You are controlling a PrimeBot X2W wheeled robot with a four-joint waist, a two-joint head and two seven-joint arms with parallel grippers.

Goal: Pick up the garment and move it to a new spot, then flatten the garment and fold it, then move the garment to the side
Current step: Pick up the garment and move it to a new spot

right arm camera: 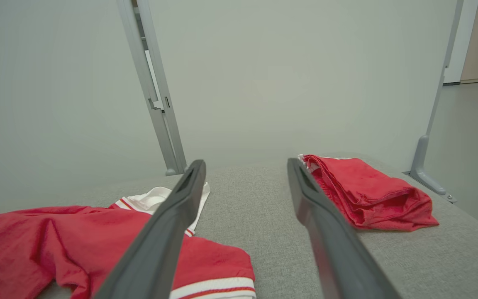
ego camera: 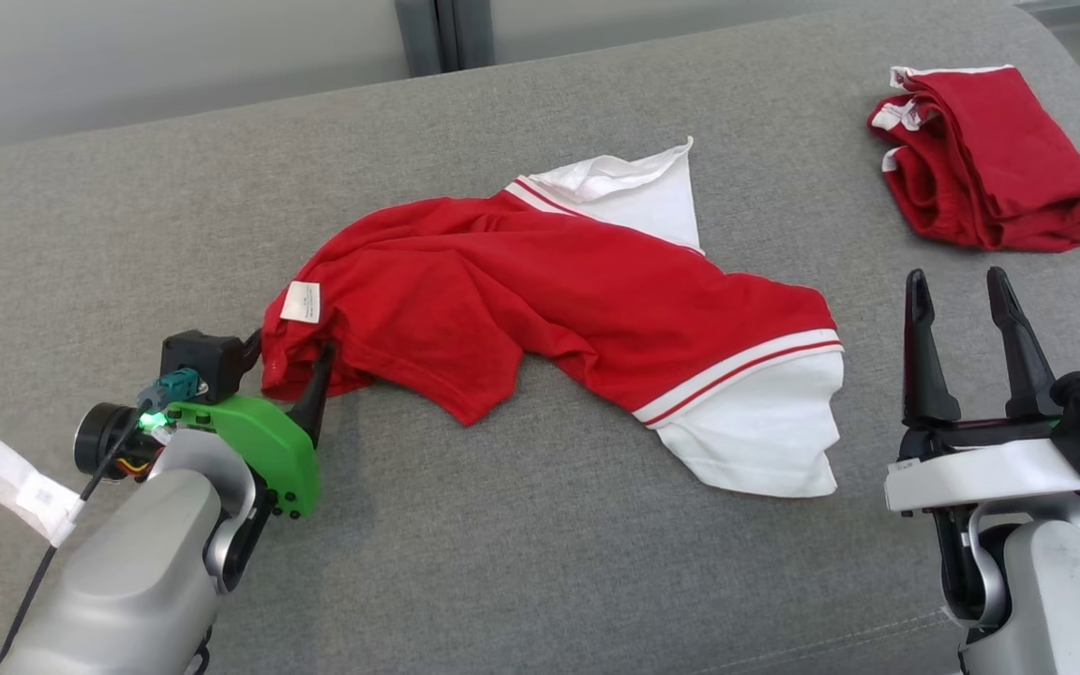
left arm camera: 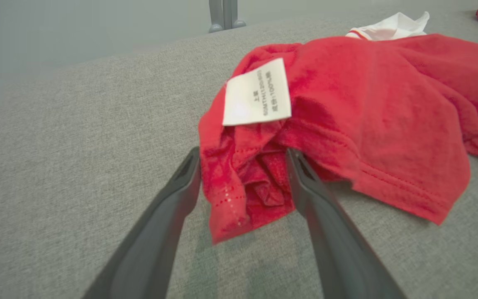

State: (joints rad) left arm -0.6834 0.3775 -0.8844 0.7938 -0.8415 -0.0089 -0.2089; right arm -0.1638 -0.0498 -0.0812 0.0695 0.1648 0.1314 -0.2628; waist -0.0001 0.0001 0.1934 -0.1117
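The garment [ego camera: 540, 300] is a red shirt with white sleeves trimmed in red and white stripes, lying crumpled and stretched across the grey cushion. Its white label [left arm camera: 257, 93] faces up at the left end. My left gripper [ego camera: 289, 349] sits at that left end. In the left wrist view the gripper [left arm camera: 243, 160] is open, its two fingers spread on either side of a bunched fold of the garment [left arm camera: 367, 104]. My right gripper [ego camera: 957, 277] stands open and empty to the right of the white sleeve. In the right wrist view this gripper [right arm camera: 245, 164] points past the garment [right arm camera: 56, 232].
A second red garment [ego camera: 990, 159], folded, lies at the back right of the cushion [ego camera: 540, 562]; it is the folded garment [right arm camera: 367, 195] by the right finger. Grey metal posts [right arm camera: 160, 104] and a pale wall stand behind the cushion. Bare cushion stretches along the front and left.
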